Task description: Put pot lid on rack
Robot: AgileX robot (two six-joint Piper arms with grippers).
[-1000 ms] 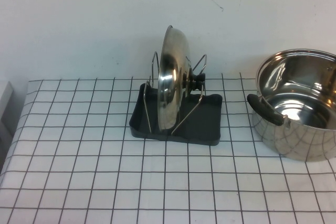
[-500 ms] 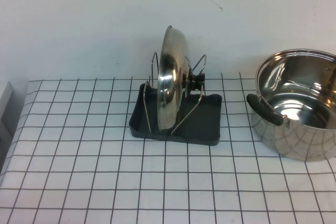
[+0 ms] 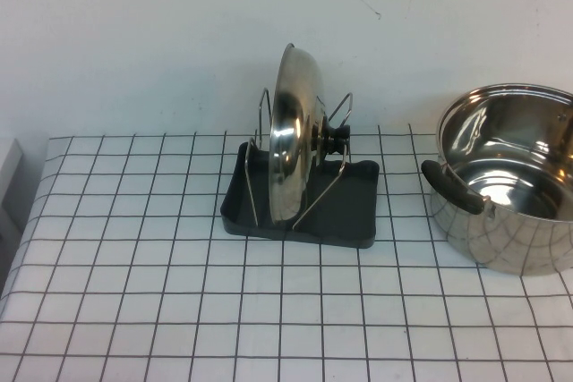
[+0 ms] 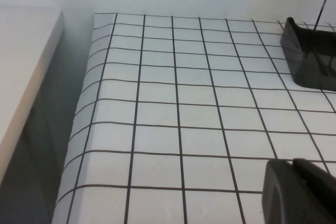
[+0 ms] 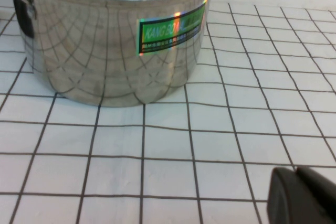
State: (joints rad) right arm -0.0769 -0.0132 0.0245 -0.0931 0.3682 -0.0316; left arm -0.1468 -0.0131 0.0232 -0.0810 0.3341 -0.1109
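The shiny steel pot lid point(image 3: 291, 136) stands on edge in the dark grey rack point(image 3: 345, 212), held upright between its silver wire loops, black knob facing right. No gripper touches it. A corner of the rack point(image 4: 307, 59) shows in the left wrist view. My left gripper point(image 4: 293, 165) is shut and holds nothing, low over the gridded cloth well to the left of the rack. Over the cloth in front of the pot, my right gripper point(image 5: 295, 170) is also shut and holds nothing. Neither arm shows in the high view.
A deep steel pot point(image 3: 510, 190) with black side handles stands at the right of the table; its labelled wall point(image 5: 113, 40) shows in the upper left of the right wrist view. The table's left edge drops beside a white surface point(image 4: 23, 72).
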